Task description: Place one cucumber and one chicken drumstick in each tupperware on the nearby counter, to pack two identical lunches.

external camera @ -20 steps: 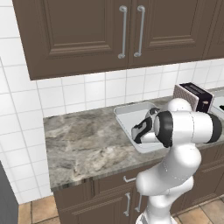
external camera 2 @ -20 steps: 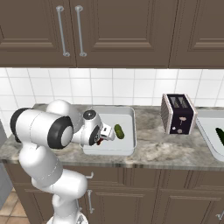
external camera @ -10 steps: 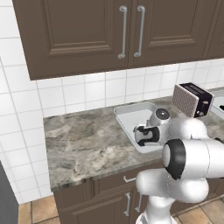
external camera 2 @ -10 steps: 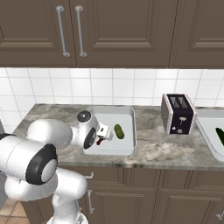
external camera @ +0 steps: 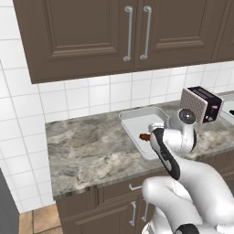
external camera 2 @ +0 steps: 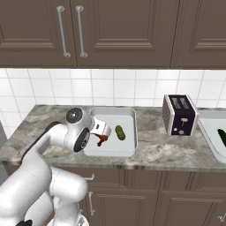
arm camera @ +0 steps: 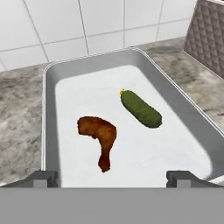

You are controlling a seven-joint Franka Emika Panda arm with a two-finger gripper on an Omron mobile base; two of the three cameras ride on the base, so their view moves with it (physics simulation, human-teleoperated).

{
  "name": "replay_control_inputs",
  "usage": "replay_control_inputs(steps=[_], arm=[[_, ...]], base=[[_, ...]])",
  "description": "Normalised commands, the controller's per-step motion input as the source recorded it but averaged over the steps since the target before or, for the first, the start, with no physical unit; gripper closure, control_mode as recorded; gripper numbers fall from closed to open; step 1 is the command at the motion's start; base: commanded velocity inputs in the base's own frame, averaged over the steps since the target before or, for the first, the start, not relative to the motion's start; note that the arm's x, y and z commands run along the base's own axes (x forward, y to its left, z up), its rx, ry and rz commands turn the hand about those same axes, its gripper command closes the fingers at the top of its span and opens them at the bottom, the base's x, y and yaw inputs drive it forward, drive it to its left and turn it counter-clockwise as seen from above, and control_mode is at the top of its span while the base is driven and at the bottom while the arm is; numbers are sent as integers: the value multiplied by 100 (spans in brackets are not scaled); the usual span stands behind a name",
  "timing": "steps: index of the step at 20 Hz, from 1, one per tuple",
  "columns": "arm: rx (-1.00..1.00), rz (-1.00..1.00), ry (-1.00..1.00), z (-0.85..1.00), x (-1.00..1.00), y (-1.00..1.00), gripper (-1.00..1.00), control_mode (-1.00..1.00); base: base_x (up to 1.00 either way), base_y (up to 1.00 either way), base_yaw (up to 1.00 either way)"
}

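Lifting clear with jaws now spread wide, the gripper [arm camera: 112, 178] has just released the drumstick [arm camera: 100, 137] beside the cucumber [arm camera: 141, 108] in the tupperware [arm camera: 51, 78]; one lunch looks packed, the second awaits

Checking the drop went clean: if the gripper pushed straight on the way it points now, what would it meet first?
Most likely the chicken drumstick: the open gripper aims at it rather than the cucumber, both lying apart. Depth is hard to judge, so it could be the bare floor instead.
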Motion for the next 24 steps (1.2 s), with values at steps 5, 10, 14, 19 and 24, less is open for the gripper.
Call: replay_control_inputs(steps=[5, 10, 14, 19, 24], arm=[[-6, 1, -4, 41, -60, 1, -100, -100], [-7, 8, -7, 14, -71, 7, -100, -100], [-3, 11, -7, 21, -64, 0, -100, -100], [-1, 16, -5, 3, -37, 15, -100, -100], [0, 4, 0, 0, -6, 4, -100, 100]], base=[[0, 0, 0], [0, 0, 0], [0, 0, 0], [0, 0, 0], [-40, 1, 15]])
